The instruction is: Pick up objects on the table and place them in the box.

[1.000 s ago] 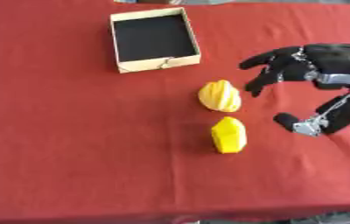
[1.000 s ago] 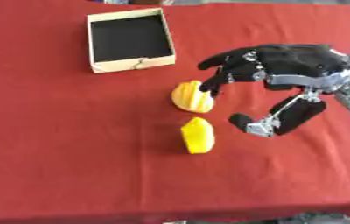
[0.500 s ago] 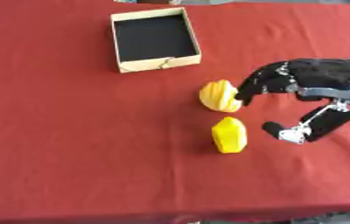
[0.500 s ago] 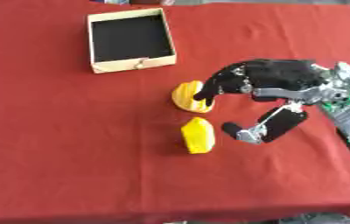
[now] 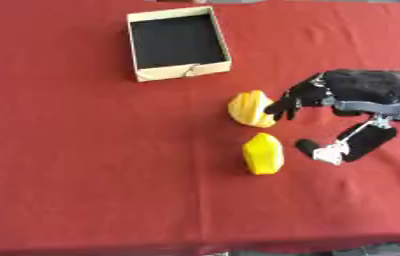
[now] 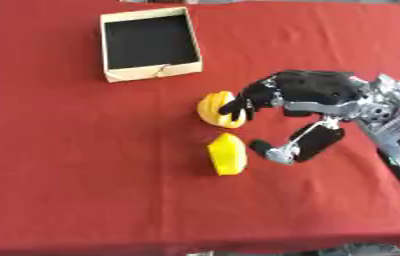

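Nearest, a yellow fruit point(image 5: 263, 153) lies on the red counter point(image 5: 81, 165). At its twelve o'clock, the right hand point(image 6: 304, 95) rests spread fingers point(image 6: 238, 106) seemingly against the second fruit point(image 5: 250, 108), grasping nothing. Farthest, the box point(image 5: 178, 43) stays empty; both remain.

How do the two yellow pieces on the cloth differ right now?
The upper yellow piece is longer and ridged, and the right hand has fingertips at its edge. The lower yellow piece is shorter, smoother and untouched. It also lies farther from the box. Both rest on the red cloth.
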Robot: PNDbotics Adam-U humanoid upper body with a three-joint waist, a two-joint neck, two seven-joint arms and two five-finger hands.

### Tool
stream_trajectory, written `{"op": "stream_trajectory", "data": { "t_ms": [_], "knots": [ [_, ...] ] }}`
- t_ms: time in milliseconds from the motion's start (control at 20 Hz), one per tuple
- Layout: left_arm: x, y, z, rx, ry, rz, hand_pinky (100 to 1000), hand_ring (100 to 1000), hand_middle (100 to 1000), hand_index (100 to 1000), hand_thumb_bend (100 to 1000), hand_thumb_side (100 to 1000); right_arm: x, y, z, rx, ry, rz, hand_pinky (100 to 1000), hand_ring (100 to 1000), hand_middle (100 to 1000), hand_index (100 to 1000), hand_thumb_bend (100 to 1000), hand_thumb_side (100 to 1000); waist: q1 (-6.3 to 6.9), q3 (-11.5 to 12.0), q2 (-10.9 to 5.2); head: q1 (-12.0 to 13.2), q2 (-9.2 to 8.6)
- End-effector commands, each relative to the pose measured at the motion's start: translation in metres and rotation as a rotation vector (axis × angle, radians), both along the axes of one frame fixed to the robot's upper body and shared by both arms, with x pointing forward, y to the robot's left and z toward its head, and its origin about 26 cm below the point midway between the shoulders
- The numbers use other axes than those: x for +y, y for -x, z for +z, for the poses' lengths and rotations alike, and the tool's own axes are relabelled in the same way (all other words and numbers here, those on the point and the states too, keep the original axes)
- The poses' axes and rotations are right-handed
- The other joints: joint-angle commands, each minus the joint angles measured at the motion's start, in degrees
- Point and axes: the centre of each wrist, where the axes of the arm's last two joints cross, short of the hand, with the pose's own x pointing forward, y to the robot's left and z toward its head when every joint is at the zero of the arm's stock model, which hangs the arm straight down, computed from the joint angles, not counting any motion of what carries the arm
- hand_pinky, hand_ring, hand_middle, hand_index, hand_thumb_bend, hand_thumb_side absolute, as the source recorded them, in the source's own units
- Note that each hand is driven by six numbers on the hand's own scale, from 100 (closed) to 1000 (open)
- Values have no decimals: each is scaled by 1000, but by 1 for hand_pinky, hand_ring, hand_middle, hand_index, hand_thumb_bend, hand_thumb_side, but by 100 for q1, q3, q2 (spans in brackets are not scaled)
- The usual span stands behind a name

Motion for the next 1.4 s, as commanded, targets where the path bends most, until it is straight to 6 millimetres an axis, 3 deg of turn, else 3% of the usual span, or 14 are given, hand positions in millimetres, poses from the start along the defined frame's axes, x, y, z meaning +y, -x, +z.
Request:
{"op": "stream_trajectory", "data": {
  "t_ms": [50,150,350,550,600,700,750,1150,1400],
  "knots": [
    [0,1,9,-25,-18,-10,863,774,747,861,120,722,-2,-1,7,-42,173,114,584,605,717,930,100,479,3,3,-66,-20,29],
    [-1,1,9,-24,-18,-12,863,774,747,861,120,722,-2,-1,6,-49,198,115,581,589,745,935,100,608,0,6,-53,-25,29],
    [-1,0,9,-23,-18,-15,863,775,747,861,121,722,-2,0,5,-56,247,133,574,565,781,937,100,764,-6,6,-44,-30,29],
    [-2,0,8,-20,-17,-19,863,774,747,861,121,722,-2,-1,8,-81,291,136,575,564,785,936,100,794,-11,8,-43,-31,29],
    [-2,0,8,-20,-18,-21,863,774,747,860,121,722,-2,-1,8,-87,302,134,585,572,784,940,100,771,-13,12,-42,-37,29],
    [-2,0,8,-19,-18,-23,863,774,747,860,121,722,-1,-2,6,-94,323,130,589,577,785,942,100,589,-19,17,-41,-44,29],
    [-2,0,8,-18,-18,-24,863,775,747,860,121,723,-1,-2,4,-94,336,126,590,579,779,937,100,317,-23,19,-40,-48,29],
    [-3,0,8,-14,-17,-33,863,774,747,860,122,723,3,-4,-9,-68,386,114,597,583,767,942,100,350,-41,32,-25,-66,29],
    [-3,0,8,-12,-17,-37,863,774,747,860,122,724,4,-4,-14,-69,397,122,606,589,763,945,100,278,-41,34,-13,-70,29]
  ]
}}
